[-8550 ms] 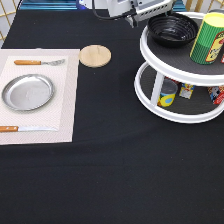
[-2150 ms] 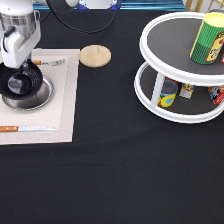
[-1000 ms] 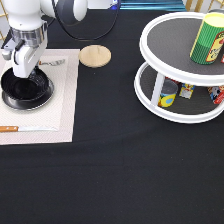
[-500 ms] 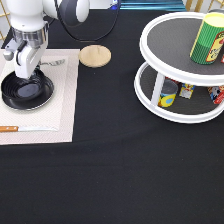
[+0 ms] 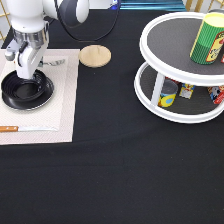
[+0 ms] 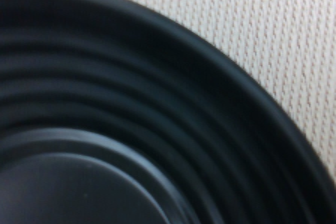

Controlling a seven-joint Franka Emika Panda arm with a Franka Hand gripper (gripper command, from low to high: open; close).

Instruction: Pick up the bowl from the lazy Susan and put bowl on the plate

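Nearest the exterior view's bottom lies bare black table. Just above it, at the exterior view's left, a cream placemat carries a knife with an orange handle along its lower edge.

On the mat sits the bowl, black and glossy, upright, resting where the plate lies; the plate itself is hidden beneath it and I cannot make out its rim. In the wrist view the bowl fills most of the frame, its ribbed inner wall curving down to a smooth floor, with the woven mat showing past the rim.

The gripper hangs at the bowl's upper rim, pointing down from the white arm. Whether its fingers are apart or pinched on the rim I cannot tell; the hand's body hides them against the black bowl.

Just behind the gripper, a fork lies on the mat's upper edge. A round wooden coaster rests on the table just beside the mat's upper right corner.

Well apart, at the exterior view's right, stands the lazy Susan, white with dark shelves. Its top tier holds a green and yellow can near the right edge. The lower tier holds a small yellow and blue tin and other small packets behind the white posts.
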